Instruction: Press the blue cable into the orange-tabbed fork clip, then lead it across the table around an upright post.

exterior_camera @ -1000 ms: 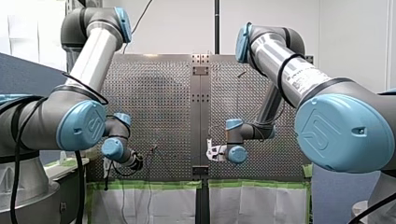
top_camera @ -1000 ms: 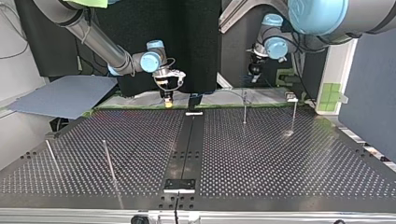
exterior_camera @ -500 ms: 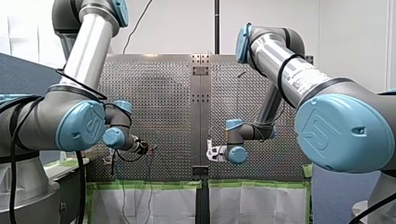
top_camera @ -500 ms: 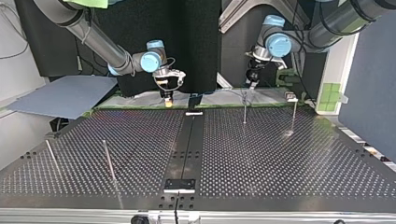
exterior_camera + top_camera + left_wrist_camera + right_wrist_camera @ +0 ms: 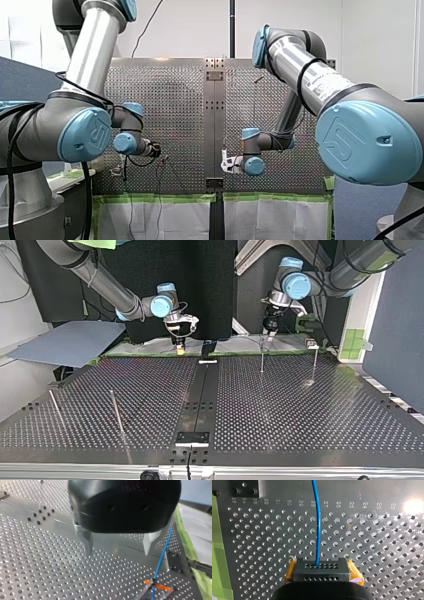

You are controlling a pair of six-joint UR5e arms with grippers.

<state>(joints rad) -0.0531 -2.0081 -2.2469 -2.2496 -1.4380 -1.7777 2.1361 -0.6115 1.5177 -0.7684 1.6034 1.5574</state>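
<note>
Metal perforated table point(image 5: 300, 410): 4 thin posts point(image 5: 261, 355) stand on it, and green tape point(image 5: 185, 540) lines the edge nearest the arms. My left gripper point(image 5: 118, 552) hangs near that edge with its metal fingers spread wide, holding nothing. The blue cable point(image 5: 162, 555) passes just beside 1 finger. My right gripper point(image 5: 322, 570), yellow pads closed, pinches the cable. The cable runs through the orange-tabbed fork clip point(image 5: 156, 586) by the taped edge.

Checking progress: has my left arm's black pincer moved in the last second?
Yes. In the top view my left arm's black pincer has dropped toward the thin upright metal post.
</note>
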